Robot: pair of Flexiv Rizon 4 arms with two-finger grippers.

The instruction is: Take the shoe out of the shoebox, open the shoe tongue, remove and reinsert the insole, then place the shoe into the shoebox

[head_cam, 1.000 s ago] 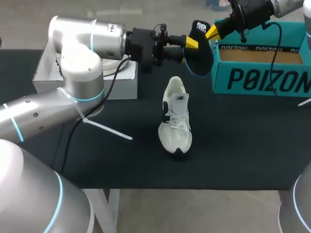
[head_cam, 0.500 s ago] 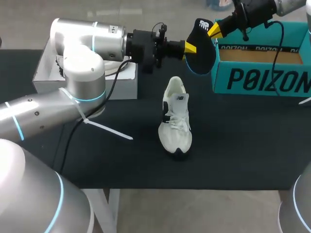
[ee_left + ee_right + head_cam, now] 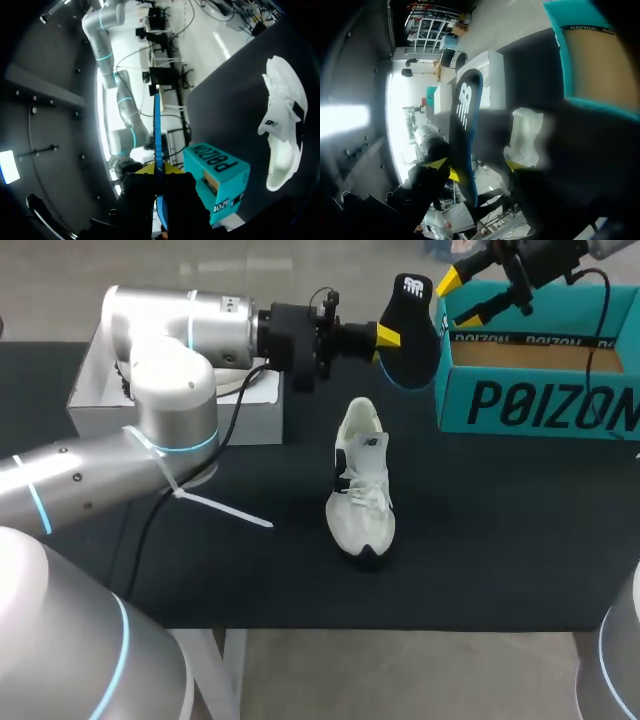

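Overhead, left tool (image 3: 385,336) clamped on black insole (image 3: 412,345) with white logo (image 3: 412,285), right tool (image 3: 462,297) released beside teal lettered shoebox (image 3: 540,400)

place: robotics lab | cue: left arm (image 3: 160,370), right arm (image 3: 560,255) over black table (image 3: 500,540)

Even overhead light on the black worktop (image 3: 480,560); the white shoe (image 3: 362,485) casts barely a shadow, the left arm's (image 3: 170,330) silver shell gleams. From both wrists white glare burns behind; close up, the right gripper (image 3: 477,167) smears dark.
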